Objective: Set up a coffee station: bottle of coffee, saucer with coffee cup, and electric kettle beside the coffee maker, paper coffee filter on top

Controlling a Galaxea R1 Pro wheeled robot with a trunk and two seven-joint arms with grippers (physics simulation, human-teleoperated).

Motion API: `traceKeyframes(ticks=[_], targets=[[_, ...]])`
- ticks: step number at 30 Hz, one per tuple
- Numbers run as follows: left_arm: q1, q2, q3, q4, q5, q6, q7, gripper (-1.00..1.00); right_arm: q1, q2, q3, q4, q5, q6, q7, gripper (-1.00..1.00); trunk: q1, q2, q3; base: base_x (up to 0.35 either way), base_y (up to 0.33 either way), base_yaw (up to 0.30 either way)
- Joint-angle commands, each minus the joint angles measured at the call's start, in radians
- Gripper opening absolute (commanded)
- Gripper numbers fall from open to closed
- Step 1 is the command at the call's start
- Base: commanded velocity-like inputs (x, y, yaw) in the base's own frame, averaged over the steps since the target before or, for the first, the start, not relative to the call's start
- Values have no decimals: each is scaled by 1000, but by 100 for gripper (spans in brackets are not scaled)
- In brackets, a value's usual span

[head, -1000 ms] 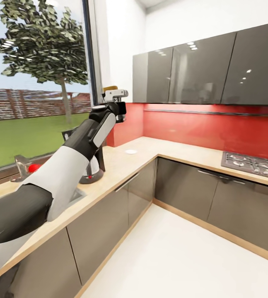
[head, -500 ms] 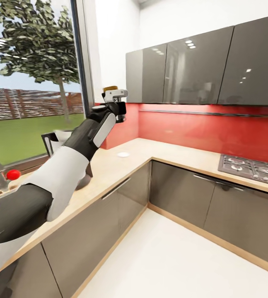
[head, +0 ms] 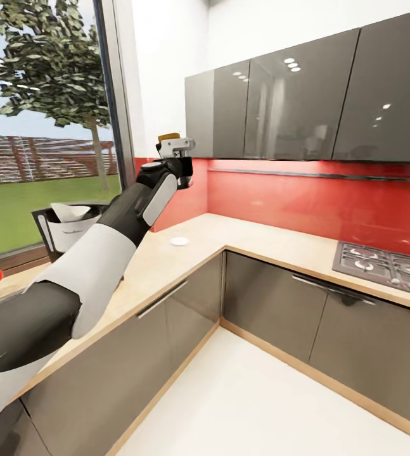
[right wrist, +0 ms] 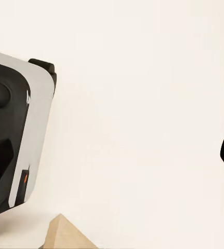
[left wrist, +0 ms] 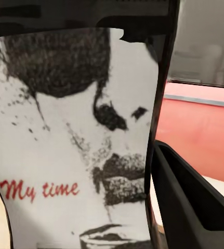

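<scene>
Jar, the bottle of coffee [left wrist: 75, 150], paper-labelled, clamped in left gripper [head: 177, 147] jaws; right's unclear.

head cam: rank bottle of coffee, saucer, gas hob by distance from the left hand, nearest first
1. bottle of coffee: gripped in the left hand, raised above the countertop.
2. saucer: on the kitchen countertop, below the hand near the corner.
3. gas hob: far right along the other counter run.
</scene>
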Motion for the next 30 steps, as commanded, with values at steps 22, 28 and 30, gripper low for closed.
traceKeyframes(ticks=[22, 28, 30], targets=[[-1, 0, -3, 7, 6, 2, 8, -100, -1, 0, 6, 3, -11, -6, 6, 100, 1, -1, -2, 124, -37, 166], [-1, 0, -3, 8, 6, 2, 8, -100, -1, 0, 6, 3, -11, -6, 6, 100, 1, -1, -2, 308, -77, 9], [-1, 0, -3, 9, 6, 2, 8, -100, -1, 0, 6, 3, -11, -6, 6, 100, 1, -1, -2, 233, -67, 93]])
